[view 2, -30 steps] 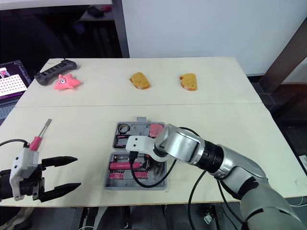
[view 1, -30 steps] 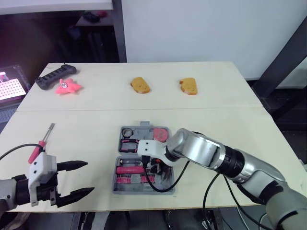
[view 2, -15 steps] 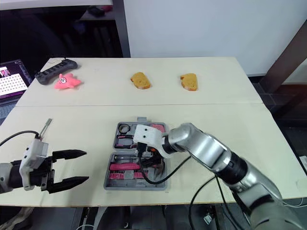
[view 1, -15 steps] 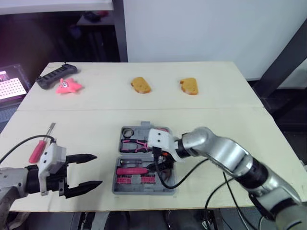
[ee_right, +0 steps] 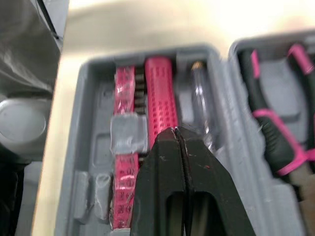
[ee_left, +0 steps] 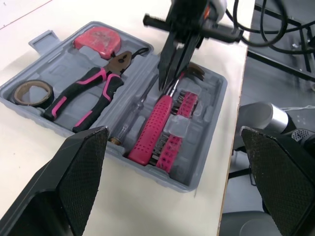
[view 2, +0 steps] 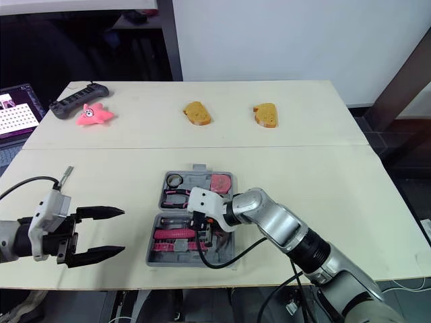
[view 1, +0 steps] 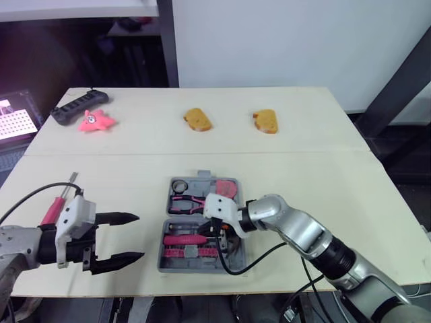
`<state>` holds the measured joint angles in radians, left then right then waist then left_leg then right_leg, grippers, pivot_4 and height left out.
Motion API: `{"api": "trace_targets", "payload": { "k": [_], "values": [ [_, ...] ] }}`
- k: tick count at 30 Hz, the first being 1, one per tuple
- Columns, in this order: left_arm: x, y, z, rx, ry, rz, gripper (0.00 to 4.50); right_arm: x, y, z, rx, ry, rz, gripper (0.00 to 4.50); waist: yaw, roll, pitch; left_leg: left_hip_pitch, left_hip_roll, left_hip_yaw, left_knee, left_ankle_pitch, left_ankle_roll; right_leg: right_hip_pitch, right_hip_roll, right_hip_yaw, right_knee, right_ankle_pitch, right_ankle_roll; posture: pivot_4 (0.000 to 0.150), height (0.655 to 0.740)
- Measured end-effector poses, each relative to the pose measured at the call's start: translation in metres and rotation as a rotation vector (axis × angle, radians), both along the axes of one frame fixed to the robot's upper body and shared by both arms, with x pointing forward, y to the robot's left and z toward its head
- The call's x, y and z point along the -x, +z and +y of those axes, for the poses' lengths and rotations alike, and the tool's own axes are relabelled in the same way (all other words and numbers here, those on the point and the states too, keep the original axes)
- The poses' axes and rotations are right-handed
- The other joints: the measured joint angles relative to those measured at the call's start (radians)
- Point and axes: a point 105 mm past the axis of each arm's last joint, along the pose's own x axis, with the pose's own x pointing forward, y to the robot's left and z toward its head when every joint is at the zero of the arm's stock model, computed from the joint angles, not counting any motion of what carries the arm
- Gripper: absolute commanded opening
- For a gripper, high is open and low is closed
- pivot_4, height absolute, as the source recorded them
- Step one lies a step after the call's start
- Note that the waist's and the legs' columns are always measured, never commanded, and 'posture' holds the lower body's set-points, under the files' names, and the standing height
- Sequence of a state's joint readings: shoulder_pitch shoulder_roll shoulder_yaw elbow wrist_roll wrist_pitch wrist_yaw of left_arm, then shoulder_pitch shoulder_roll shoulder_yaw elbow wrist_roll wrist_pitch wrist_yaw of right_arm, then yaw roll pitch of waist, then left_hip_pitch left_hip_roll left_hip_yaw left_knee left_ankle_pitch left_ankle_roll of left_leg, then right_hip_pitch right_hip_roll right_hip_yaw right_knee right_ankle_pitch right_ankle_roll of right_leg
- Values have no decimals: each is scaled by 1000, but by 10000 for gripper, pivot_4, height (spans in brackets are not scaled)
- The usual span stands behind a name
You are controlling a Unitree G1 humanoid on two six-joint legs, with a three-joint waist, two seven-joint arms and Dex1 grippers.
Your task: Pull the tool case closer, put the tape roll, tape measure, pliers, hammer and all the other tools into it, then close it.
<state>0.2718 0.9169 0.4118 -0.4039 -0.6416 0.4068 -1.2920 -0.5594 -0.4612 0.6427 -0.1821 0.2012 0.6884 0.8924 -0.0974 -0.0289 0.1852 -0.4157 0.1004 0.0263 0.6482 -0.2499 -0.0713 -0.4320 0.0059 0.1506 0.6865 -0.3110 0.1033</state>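
While the tool case (ee_left: 64, 69) lies open at the middle of the desk (view 1: 303, 175), near its front edge, its far half holds the tape roll (ee_left: 30, 91), the pliers (ee_left: 93, 91) and the tape measure (ee_left: 101, 39). Its near half holds the hammer (ee_left: 155, 125), with pink bits (ee_left: 170, 152) on one side and a clear-handled screwdriver (ee_left: 133, 118) on the other.

The right arm reaches in from the front right corner, forearm slanting across the desk and wrist bent down over the near half. The right tool (ee_right: 176, 132) points down at the hammer, its two fingers pressed together with nothing between them.

The left arm lies low along the front left of the desk. The left tool (view 1: 140, 236) points toward the case, spread wide and empty, well apart from the case's left wall. A red-handled screwdriver (view 1: 50, 210) lies on the desk just beyond that wrist.

Along the far side sit two bread-shaped pieces (view 1: 197, 120), a pink toy (view 1: 94, 121) and a black power strip (view 1: 77, 108).
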Motion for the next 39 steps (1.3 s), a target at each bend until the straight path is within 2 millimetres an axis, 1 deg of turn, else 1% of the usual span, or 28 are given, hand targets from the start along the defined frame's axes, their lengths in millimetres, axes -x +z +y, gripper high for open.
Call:
{"api": "trace_targets", "payload": {
  "k": [4,12,19,20,26,30,32,35,37,39],
  "values": [
    [2,-2,1,-1,2,10,45000,-1,-15,0,31,-7,28,272,0,0,0,0,0,0,0,0,0,0,0,0,0,0,0,1500,7150],
    [1,-2,1,-13,3,1,45000,-1,-21,-1,77,27,30,272,1,-1,-1,6,0,0,0,0,0,5,0,0,0,0,0,1500,7150],
    [1,-3,2,-23,7,2,45000,0,-25,0,114,12,72,272,1,-4,-11,8,0,0,-1,0,0,7,0,0,0,0,0,1500,7150],
    [1,-3,2,-24,7,3,45000,1,-29,-1,129,8,85,272,1,-4,-13,8,0,0,-1,0,0,7,0,0,0,-1,0,1500,7150],
    [3,-5,3,-32,9,16,45000,1,-33,-1,137,3,114,272,2,-3,-27,11,0,0,-2,-1,1,9,0,0,-2,-1,-1,1500,7150],
    [3,-5,3,-35,14,12,45000,0,-35,1,106,7,119,272,1,-6,-31,16,0,0,-3,-1,2,13,0,-1,-2,-4,-4,1500,7150],
    [2,-5,3,-36,19,10,45000,-1,-33,2,48,8,107,272,-1,-8,-31,15,0,0,-4,-1,2,15,0,-1,-2,-4,-4,1500,7150],
    [1,-5,4,-41,25,3,45000,-3,-30,-1,-13,11,81,272,-2,-5,-29,10,0,0,-3,-1,2,10,0,-1,-1,-4,-4,1500,7150],
    [0,-5,4,-41,36,-7,45000,-8,-19,-7,-64,4,51,272,1,-4,-25,7,0,0,-2,-1,2,6,0,-1,0,-4,-4,1500,7150],
    [-2,-5,5,-26,49,-2,45000,-15,-1,-17,-117,-16,8,272,3,-3,-24,6,0,0,-2,-1,2,6,0,0,0,-4,-4,1500,7150]
  ]
}}
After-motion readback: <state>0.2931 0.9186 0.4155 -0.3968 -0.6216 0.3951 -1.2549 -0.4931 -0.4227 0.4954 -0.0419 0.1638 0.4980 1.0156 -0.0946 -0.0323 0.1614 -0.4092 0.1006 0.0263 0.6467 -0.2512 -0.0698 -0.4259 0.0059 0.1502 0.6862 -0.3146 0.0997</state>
